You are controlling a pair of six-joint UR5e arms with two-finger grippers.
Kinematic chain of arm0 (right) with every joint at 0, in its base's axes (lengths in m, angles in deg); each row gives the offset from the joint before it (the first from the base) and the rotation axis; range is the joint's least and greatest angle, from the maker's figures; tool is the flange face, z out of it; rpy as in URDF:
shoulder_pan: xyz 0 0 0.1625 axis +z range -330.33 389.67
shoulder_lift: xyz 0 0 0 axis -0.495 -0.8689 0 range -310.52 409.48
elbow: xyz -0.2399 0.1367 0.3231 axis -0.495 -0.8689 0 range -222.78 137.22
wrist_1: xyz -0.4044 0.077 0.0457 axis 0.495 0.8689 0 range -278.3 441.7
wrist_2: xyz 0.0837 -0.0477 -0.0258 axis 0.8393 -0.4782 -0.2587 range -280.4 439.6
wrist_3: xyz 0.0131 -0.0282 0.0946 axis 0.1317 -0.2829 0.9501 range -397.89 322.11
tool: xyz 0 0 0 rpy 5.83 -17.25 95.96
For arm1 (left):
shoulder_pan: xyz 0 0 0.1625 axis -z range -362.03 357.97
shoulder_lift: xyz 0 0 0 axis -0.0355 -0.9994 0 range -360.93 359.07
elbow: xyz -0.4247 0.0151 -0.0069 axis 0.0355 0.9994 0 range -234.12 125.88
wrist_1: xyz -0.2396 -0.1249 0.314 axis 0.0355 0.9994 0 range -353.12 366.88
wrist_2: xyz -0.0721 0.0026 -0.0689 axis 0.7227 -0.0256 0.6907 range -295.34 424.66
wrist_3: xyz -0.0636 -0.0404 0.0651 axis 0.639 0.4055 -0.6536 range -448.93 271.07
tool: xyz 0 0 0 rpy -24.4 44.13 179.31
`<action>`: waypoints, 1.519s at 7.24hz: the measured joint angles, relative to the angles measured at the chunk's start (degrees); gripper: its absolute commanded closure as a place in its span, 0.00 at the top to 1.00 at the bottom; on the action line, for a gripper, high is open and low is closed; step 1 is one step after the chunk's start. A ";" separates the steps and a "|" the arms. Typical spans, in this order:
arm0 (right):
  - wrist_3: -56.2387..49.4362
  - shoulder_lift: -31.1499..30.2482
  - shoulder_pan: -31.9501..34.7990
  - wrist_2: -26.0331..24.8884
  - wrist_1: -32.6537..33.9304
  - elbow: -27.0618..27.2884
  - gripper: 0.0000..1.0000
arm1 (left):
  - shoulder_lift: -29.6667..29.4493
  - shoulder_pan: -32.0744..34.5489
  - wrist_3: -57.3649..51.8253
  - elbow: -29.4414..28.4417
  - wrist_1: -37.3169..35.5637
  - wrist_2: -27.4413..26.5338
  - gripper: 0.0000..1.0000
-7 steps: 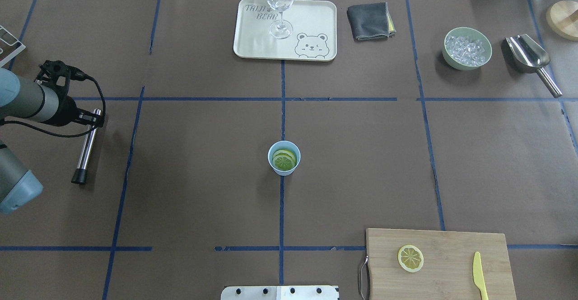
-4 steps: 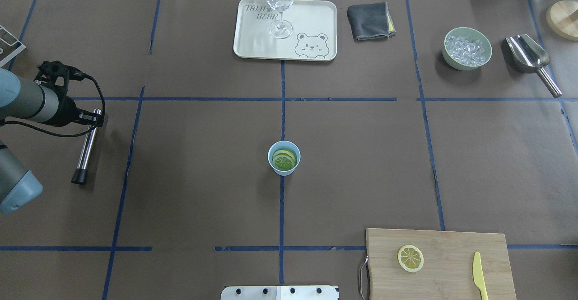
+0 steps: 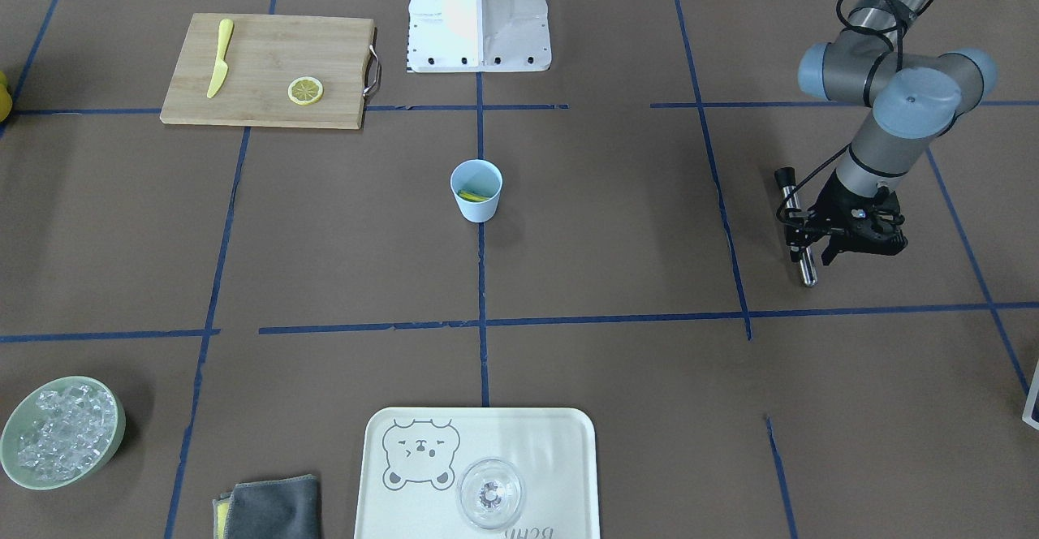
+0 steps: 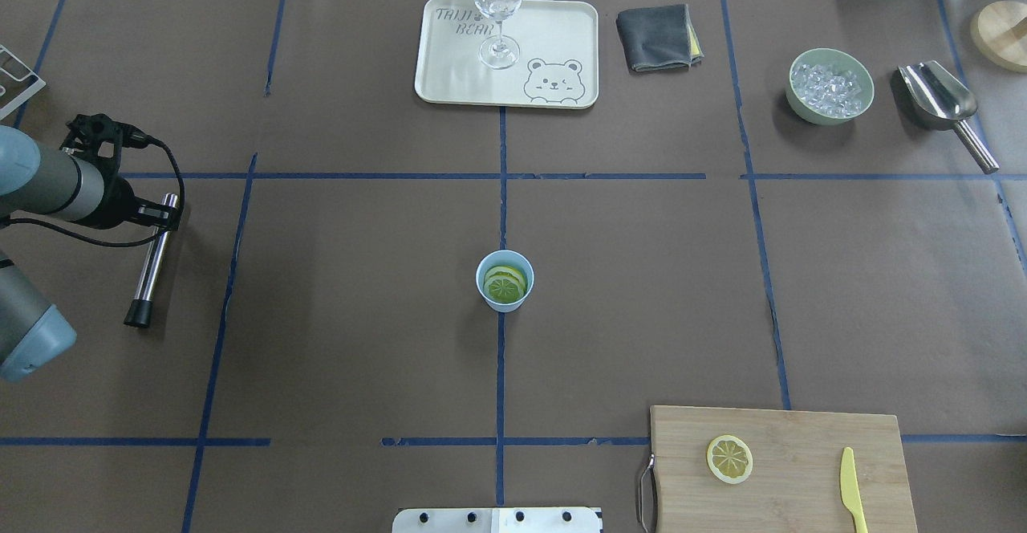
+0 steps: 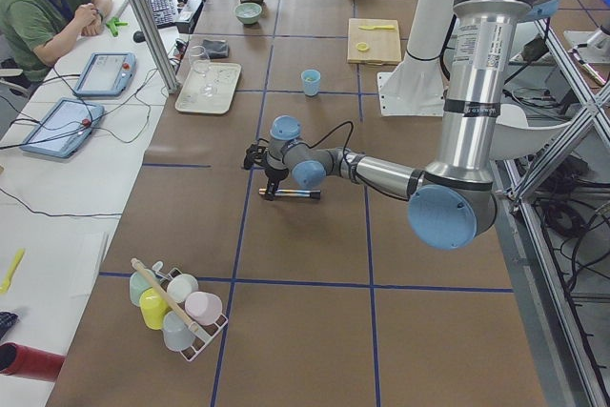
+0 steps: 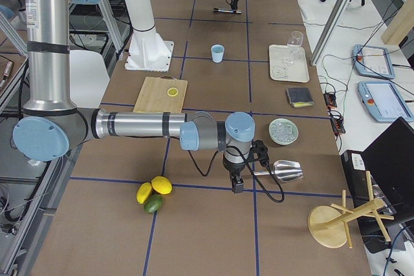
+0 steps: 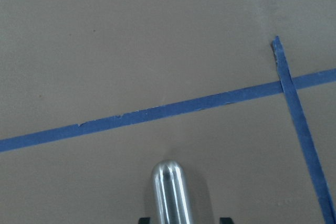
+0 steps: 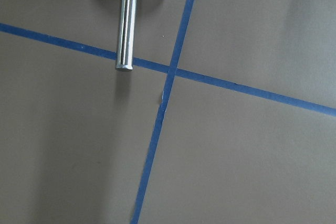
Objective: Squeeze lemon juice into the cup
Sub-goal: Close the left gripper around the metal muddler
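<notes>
**Table (image 4: pixel 361 340):** covered in brown paper and gridded with blue tape.

**Left arm (image 4: pixel 48 184):** enters at the table's left edge. The left gripper (image 3: pixel 804 235) has its jaws part open around the far part of a steel rod (image 4: pixel 151 264). The rod's black-capped end points toward the near side.

**Right arm (image 6: pixel 136 124):** stretches out over the table's right end. The right gripper (image 6: pixel 237 187) hangs near the handle of a metal scoop (image 4: pixel 939 95). Whether its jaws are parted cannot be told.

**Cutting board (image 4: pixel 786 437):** bamboo, at near right. It carries a yellow knife (image 4: pixel 852 489) and a spare lemon slice (image 4: pixel 729 458), which lie apart.

**Tray (image 4: pixel 562 35):** cream, at far centre. It bears an upright stemmed glass (image 4: pixel 498 3).

**Bowl of ice (image 4: pixel 830 85):** pale green, at far right, just left of the scoop.

**Cup (image 3: pixel 476 204):** light blue, upright at the table's centre on a tape line. It is well apart from both grippers.

**Lemon (image 4: pixel 505 286):** lies inside the cup, below the rim. It shows there as overlapping discs.
</notes>
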State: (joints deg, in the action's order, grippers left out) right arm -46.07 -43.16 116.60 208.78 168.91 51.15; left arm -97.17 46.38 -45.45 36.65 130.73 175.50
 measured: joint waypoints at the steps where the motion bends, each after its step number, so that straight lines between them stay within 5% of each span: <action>1: -0.04 -0.04 0.00 -0.08 0.00 -0.03 1.00 | -0.03 -0.04 -0.02 -0.03 0.08 0.00 0.53; 11: -0.08 -0.35 0.00 -0.39 0.01 -0.06 1.00 | -0.08 -0.22 0.34 -0.21 0.25 0.00 0.52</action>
State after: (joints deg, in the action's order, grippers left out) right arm -46.15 -43.51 116.60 208.39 168.93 51.09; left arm -97.25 46.17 -45.10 36.44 130.98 175.49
